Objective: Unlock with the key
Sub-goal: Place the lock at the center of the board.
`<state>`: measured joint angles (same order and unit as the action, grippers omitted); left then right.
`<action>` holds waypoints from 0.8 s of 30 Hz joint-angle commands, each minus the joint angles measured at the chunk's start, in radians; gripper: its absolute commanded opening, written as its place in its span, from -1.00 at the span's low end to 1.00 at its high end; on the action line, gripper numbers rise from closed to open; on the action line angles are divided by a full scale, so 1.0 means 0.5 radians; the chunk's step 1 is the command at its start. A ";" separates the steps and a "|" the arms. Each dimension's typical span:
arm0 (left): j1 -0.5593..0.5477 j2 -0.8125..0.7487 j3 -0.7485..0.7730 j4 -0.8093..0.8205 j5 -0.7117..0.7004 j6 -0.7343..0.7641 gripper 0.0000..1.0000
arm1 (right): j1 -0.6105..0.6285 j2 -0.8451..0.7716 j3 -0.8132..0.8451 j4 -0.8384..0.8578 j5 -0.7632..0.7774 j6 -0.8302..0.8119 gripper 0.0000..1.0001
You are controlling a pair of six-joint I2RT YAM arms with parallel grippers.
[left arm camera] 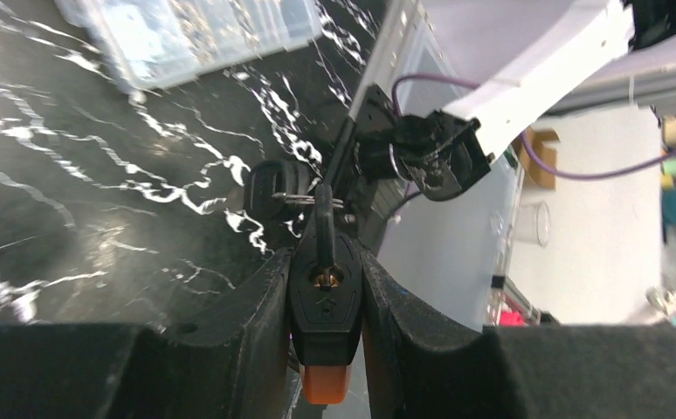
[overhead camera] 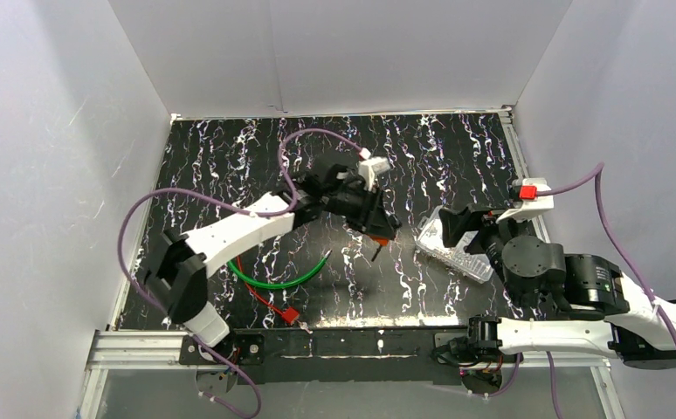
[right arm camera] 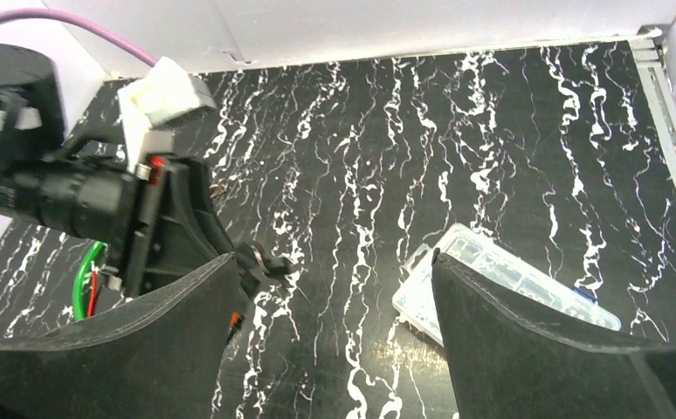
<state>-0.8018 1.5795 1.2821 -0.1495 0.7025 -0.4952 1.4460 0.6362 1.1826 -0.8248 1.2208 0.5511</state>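
hanging over marbled table [overhead camera: 457, 148] between white walls [overhead camera: 343, 52], left end effector [overhead camera: 380, 229] pinches key [left arm camera: 324, 301], right end effector [right arm camera: 333, 262] spread.

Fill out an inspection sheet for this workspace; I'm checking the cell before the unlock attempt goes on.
Surface: black marbled tabletop.
Job's things: black piece with orange end, small key dangling beside it; green cable loop lying near the left arm.
Clutter: clear plastic box by the right gripper.
Grippers: left gripper clamped on the black piece; right gripper open, empty.
Cables: purple cables arching over both arms.
Surroundings: white walls on three sides.
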 commanded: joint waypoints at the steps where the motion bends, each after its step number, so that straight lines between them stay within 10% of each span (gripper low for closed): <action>1: -0.108 0.174 -0.068 0.242 0.307 -0.035 -1.00 | -0.005 -0.094 -0.029 -0.133 0.092 0.207 0.77; 24: -0.087 0.968 0.159 -0.574 0.564 1.301 -1.00 | -0.005 -0.388 -0.180 -0.174 0.183 0.198 0.81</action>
<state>-0.8727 2.0721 1.3245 -0.3452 0.9712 -0.0089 1.4460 0.4619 1.1091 -0.9507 1.2732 0.6590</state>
